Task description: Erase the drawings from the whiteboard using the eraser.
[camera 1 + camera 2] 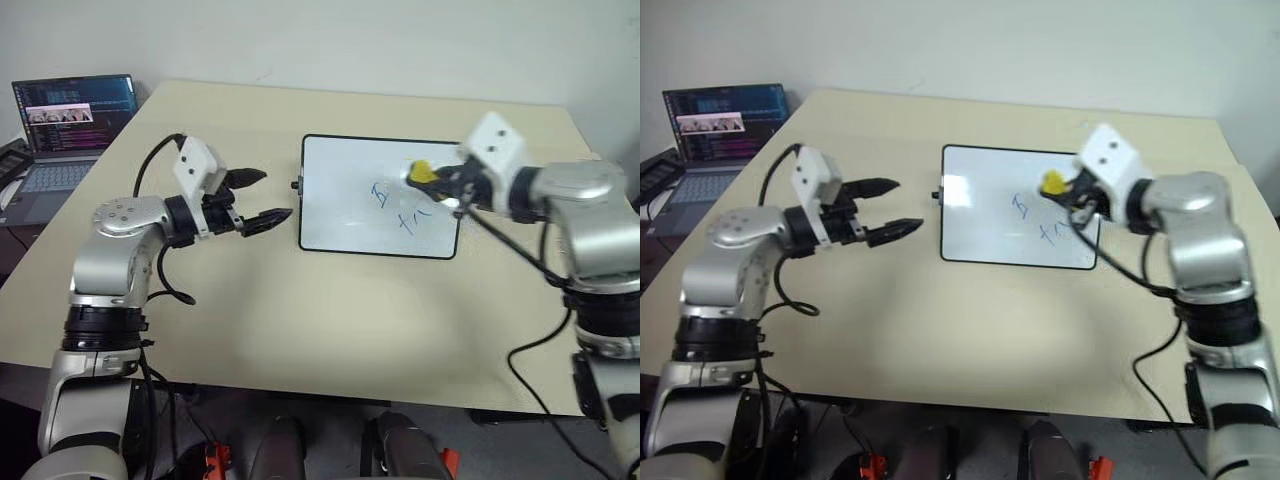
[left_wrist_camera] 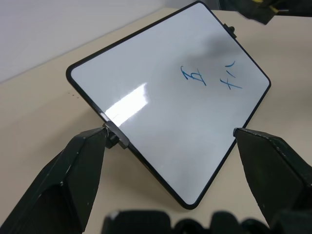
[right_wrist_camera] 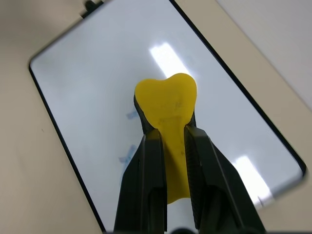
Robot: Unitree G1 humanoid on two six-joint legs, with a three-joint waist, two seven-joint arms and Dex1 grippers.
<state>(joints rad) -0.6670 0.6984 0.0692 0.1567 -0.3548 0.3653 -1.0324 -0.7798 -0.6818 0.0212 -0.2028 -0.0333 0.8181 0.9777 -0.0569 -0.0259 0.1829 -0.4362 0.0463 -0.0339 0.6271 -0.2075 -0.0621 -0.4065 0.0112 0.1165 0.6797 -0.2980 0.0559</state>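
The whiteboard [image 1: 345,205] lies flat on the table, glossy white with a thin black frame. Blue drawings [image 1: 381,194] remain on its right half: a B-like squiggle and short strokes [image 1: 412,221] beside it. My right gripper [image 1: 438,180] hovers above the board's right part, shut on the yellow eraser [image 1: 423,173]; the right wrist view shows the eraser [image 3: 166,104] squeezed between both fingers above the board. My left gripper [image 1: 262,198] is open, held in the air just left of the board's left edge. In the left wrist view its fingers [image 2: 66,180] frame the board [image 2: 146,122] and its side knob [image 2: 115,136].
An open laptop [image 1: 68,125] stands at the table's far left corner. The beige table [image 1: 300,320] stretches wide in front of the board, with its front edge near me. A pale wall rises behind the table.
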